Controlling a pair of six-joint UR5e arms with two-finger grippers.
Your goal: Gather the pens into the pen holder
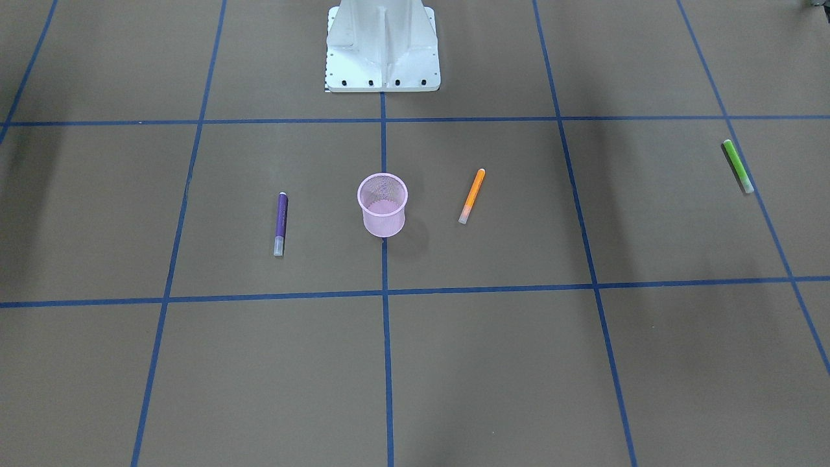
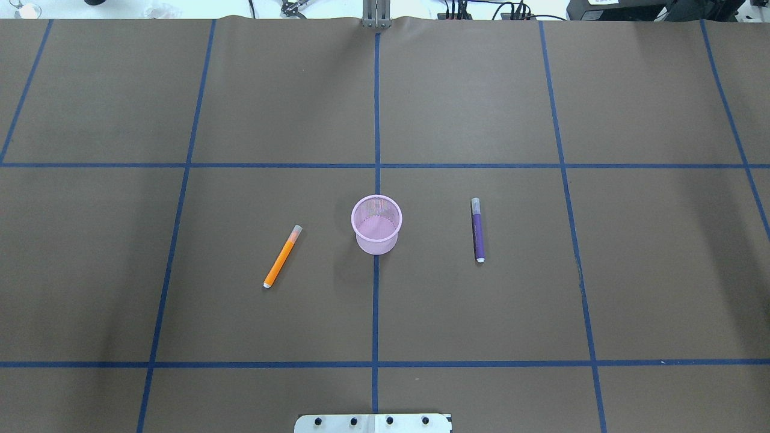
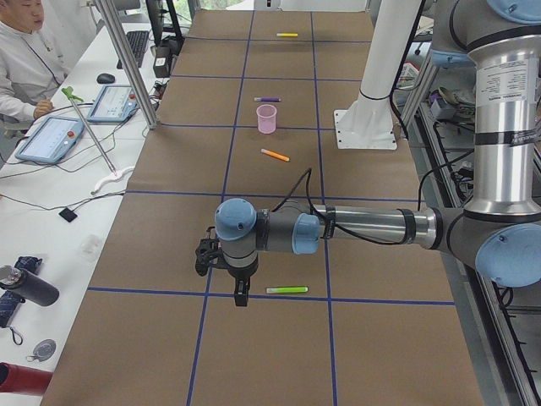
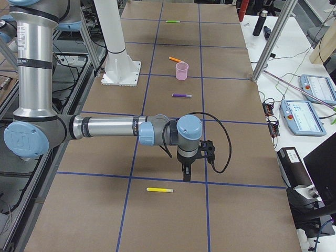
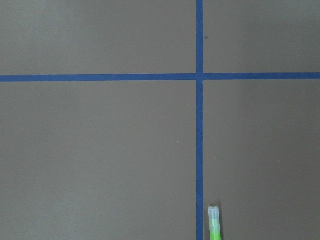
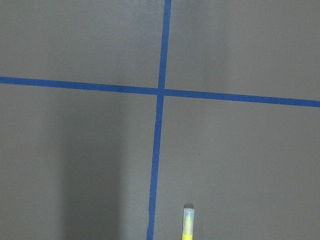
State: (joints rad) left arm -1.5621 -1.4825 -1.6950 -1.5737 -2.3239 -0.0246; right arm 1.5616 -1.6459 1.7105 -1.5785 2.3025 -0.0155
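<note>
The pink mesh pen holder (image 2: 376, 224) stands upright at the table's middle. An orange pen (image 2: 282, 257) lies to its left and a purple pen (image 2: 477, 230) to its right. A green pen (image 3: 287, 290) lies near the table's left end, just beside my left gripper (image 3: 241, 296); its capped end shows in the left wrist view (image 5: 214, 224). A yellow pen (image 4: 159, 189) lies near the right end, close to my right gripper (image 4: 186, 175); its cap shows in the right wrist view (image 6: 188, 224). I cannot tell whether either gripper is open or shut.
The robot's white base (image 1: 382, 52) stands behind the holder. Blue tape lines cross the brown table cover. An operator (image 3: 21, 59) sits at a side desk with tablets. Metal frame posts (image 3: 127, 59) stand along the table's far edge.
</note>
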